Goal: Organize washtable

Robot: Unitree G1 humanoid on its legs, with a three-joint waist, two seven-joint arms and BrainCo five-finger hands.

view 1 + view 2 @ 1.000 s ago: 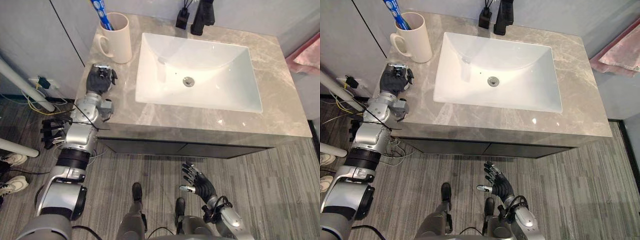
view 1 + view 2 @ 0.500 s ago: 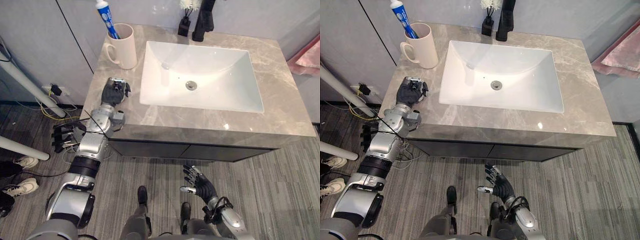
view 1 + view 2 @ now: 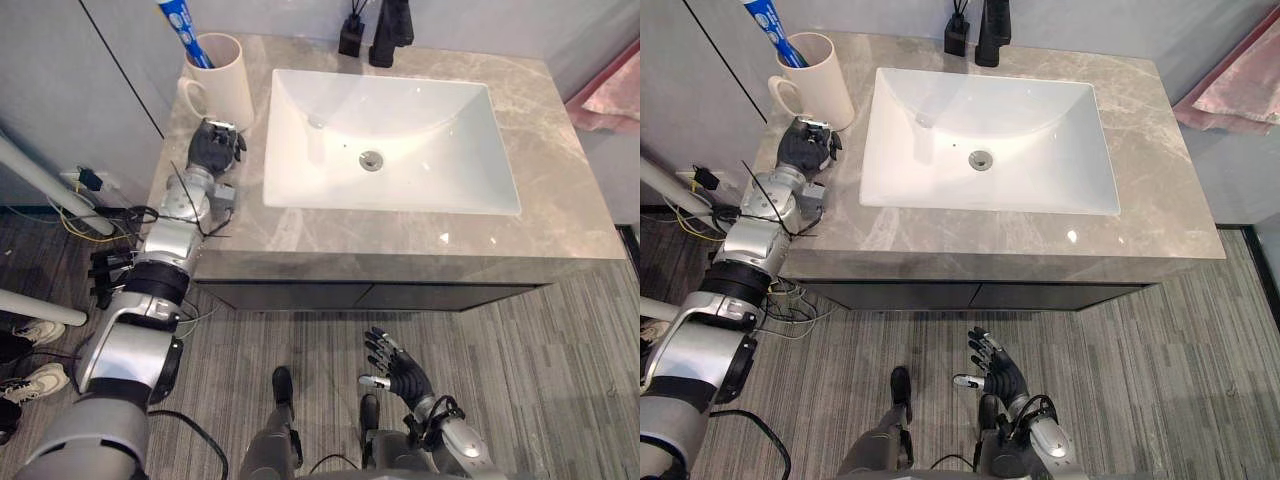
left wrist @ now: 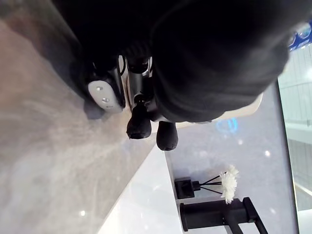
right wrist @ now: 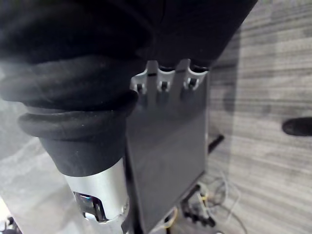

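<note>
- At the desk's (image 3: 250, 225) left edge, just before the mug (image 3: 228, 80) (toothpaste tube (image 3: 183, 27) inside), left hand (image 3: 214, 147), fingers curled, empty.
- Right hand (image 3: 398, 368) over floor (image 3: 560, 380), fingers spread.

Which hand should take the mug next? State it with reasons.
Left. The left hand is over the countertop right beside the mug holding the toothpaste tube. The right hand hangs open down over the floor, below the countertop's front edge, far from it.
</note>
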